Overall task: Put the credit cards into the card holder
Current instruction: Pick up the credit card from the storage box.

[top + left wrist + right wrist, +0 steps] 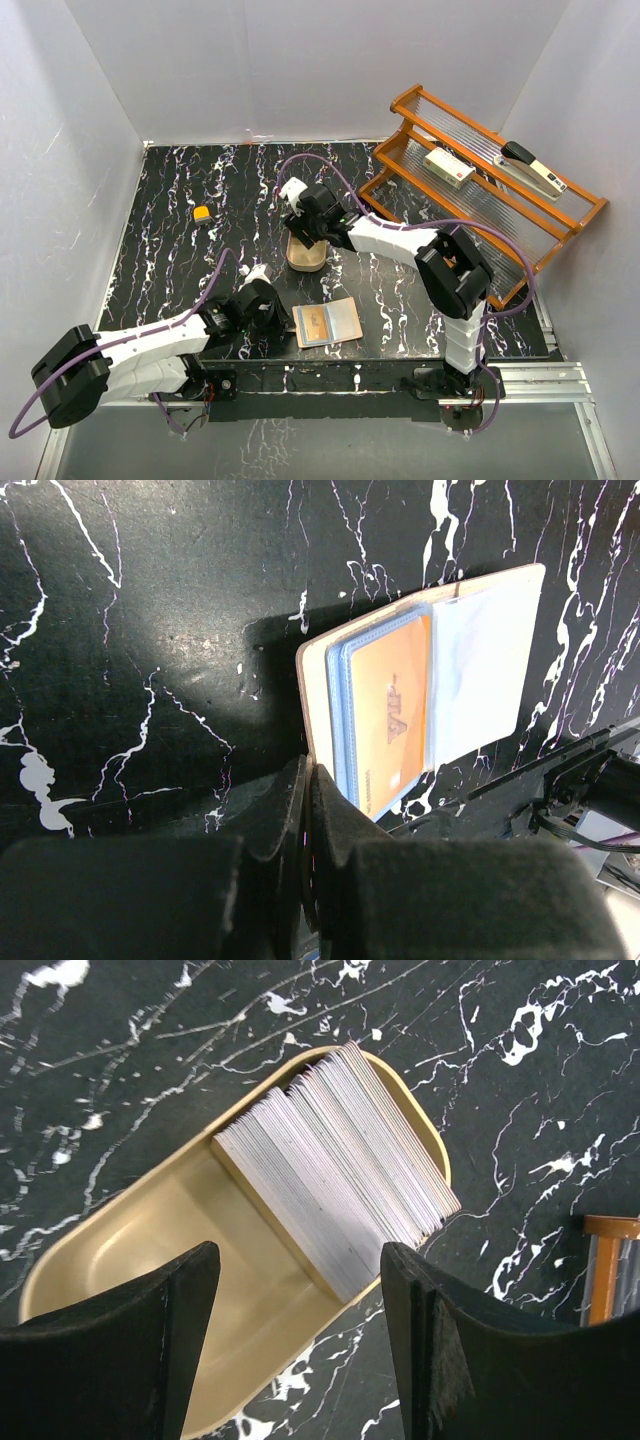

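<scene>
The right wrist reveals credit cards (340,1180) (stacked in tray (130,1235)).

A robot test cell in a lab: plain white panels (300,60) wall in the black marbled bench (180,190) beyond and beside the right gripper (297,1255), with two cabled arms (390,238) based along aluminium framing (540,378) at the bench's near edge.
</scene>
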### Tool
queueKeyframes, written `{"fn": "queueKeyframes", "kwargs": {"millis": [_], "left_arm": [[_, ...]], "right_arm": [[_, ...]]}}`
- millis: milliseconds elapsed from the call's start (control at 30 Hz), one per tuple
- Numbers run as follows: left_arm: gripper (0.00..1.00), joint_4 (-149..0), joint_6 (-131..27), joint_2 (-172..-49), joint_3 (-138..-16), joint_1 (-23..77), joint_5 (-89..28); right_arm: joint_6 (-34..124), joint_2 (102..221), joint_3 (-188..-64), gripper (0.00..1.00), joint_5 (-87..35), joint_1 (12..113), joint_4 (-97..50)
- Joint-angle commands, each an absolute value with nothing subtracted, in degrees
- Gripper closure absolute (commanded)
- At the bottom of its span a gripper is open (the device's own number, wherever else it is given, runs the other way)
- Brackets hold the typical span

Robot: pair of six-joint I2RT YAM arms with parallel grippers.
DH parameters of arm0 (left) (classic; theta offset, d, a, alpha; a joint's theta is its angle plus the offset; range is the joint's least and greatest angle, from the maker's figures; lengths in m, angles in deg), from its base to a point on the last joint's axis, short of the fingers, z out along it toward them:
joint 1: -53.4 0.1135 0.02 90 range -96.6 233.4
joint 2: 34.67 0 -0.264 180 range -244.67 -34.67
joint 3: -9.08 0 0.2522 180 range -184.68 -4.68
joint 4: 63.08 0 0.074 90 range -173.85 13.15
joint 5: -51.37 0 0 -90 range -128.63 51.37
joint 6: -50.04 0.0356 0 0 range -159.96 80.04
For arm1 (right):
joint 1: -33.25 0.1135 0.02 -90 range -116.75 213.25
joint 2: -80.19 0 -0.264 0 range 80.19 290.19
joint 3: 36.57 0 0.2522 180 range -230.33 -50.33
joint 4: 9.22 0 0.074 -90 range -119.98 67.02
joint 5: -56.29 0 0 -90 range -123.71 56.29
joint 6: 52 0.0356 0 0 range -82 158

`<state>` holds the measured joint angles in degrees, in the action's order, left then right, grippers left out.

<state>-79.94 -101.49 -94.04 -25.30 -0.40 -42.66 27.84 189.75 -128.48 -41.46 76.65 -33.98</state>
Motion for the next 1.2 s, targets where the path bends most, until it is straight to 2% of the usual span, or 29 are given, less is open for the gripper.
{"fn": "queueKeyframes", "kwargs": {"millis": [0, 533, 833, 1167], "left_arm": [[1.00, -81.1, -100.9, -92.3, -25.1, -0.5, -43.8], [1.00, -80.5, -100.9, -92.8, -25.1, -0.5, -43.8], [1.00, -80.8, -100.8, -92.9, -25.2, -0.5, -44.0], [1.00, -80.5, -100.7, -92.7, -25.0, -0.5, -43.9]], "right_arm": [[21.4, 190.9, -132.1, 0.36, -45.8, 76.6, -32.7], [17.6, 195.1, -133.7, 0.33, -50.0, 76.6, -30.5], [17.5, 195.0, -133.6, 0.47, -54.1, 76.6, -28.7], [17.7, 193.8, -134.7, 0.55, -52.1, 76.7, -30.1]]}}
